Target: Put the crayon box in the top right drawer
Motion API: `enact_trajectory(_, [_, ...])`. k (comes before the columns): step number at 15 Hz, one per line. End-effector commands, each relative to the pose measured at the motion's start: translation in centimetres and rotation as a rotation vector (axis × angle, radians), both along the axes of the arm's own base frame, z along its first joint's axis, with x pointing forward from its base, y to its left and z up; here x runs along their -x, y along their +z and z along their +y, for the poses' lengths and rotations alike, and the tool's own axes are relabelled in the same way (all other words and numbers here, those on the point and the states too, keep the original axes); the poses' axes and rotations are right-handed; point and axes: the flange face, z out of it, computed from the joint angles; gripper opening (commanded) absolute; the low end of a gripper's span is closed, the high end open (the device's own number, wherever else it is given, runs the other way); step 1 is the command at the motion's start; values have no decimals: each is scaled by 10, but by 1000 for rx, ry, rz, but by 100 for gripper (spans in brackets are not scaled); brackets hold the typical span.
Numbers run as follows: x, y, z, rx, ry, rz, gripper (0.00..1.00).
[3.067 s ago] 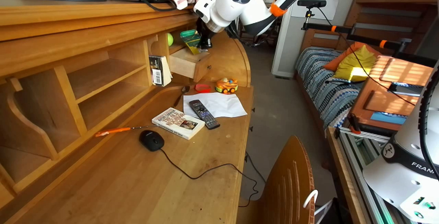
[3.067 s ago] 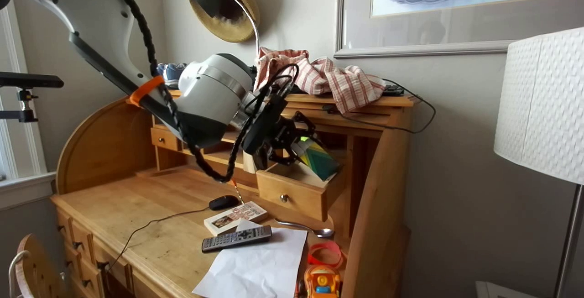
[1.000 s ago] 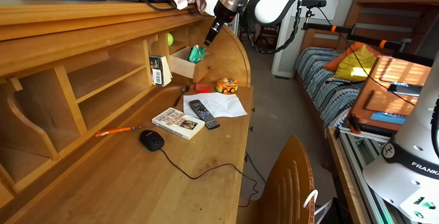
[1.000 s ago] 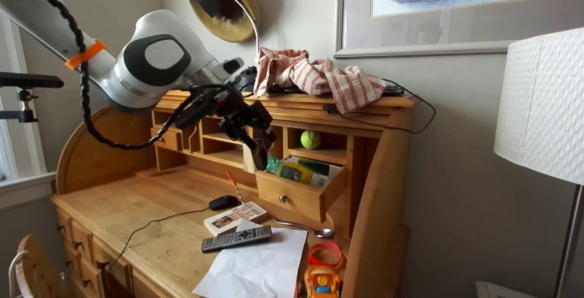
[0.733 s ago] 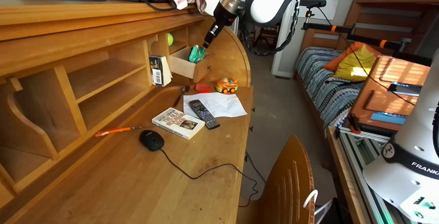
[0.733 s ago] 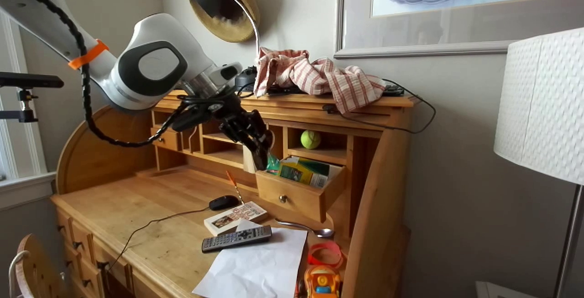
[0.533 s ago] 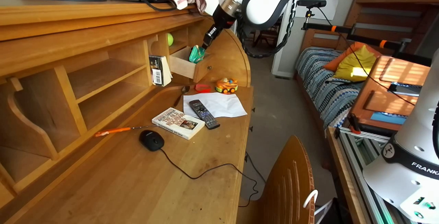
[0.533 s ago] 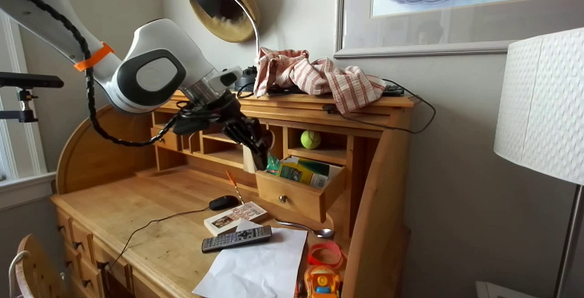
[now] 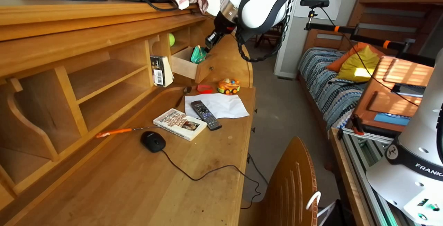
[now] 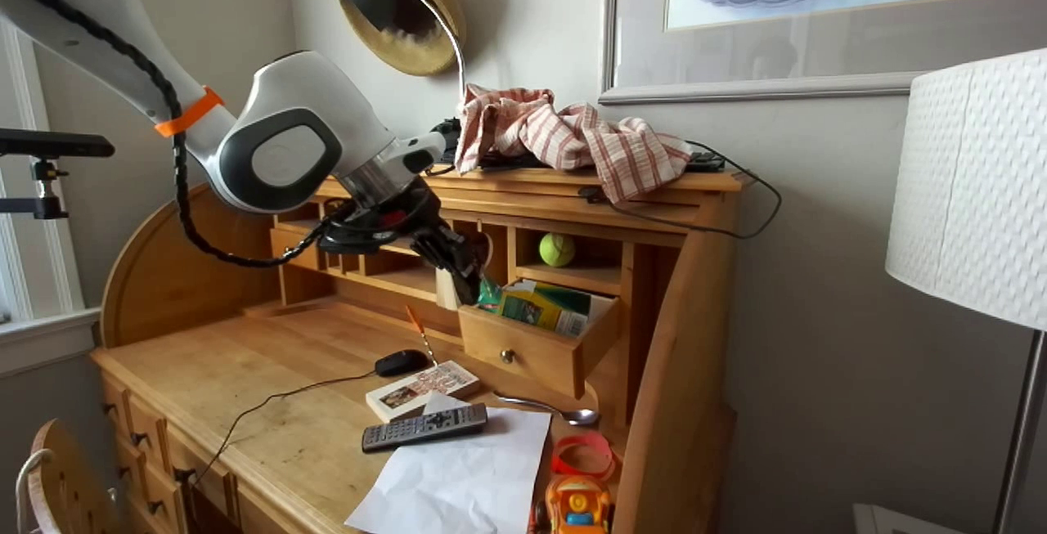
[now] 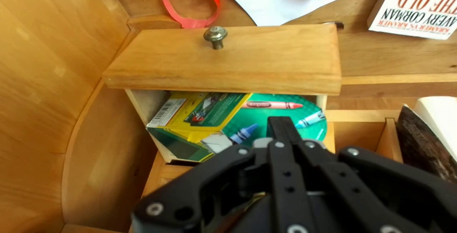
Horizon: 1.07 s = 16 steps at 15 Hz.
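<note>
Inside the pulled-out honey-brown wooden drawer (image 11: 221,61), the yellow-and-green cardboard crayon box (image 11: 203,113) lies tilted, I'd guess because the fit is snug, and I hold my black two-fingered claw (image 11: 284,124) near it, pinched together, perhaps for nudging, though the box's underside is hidden and I can't tell whether we touch.

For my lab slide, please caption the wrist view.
Crayon box inside the open drawer, the shut tool in the foreground.
</note>
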Motion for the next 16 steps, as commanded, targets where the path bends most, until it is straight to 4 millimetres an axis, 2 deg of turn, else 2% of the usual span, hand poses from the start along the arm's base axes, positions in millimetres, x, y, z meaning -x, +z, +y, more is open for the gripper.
enact_trajectory(1, [-24, -18, -11, -20, -23, -31, 0])
enact_trajectory(6, [-64, -43, -19, -70, -51, -16, 0])
enact_trajectory(10, [-84, -44, -28, -41, -86, -43, 0])
enact_trajectory(13, [-87, -39, -17, -56, -45, -21, 0])
enact_trajectory(16, [-72, -33, -6, -66, 6, 22, 0])
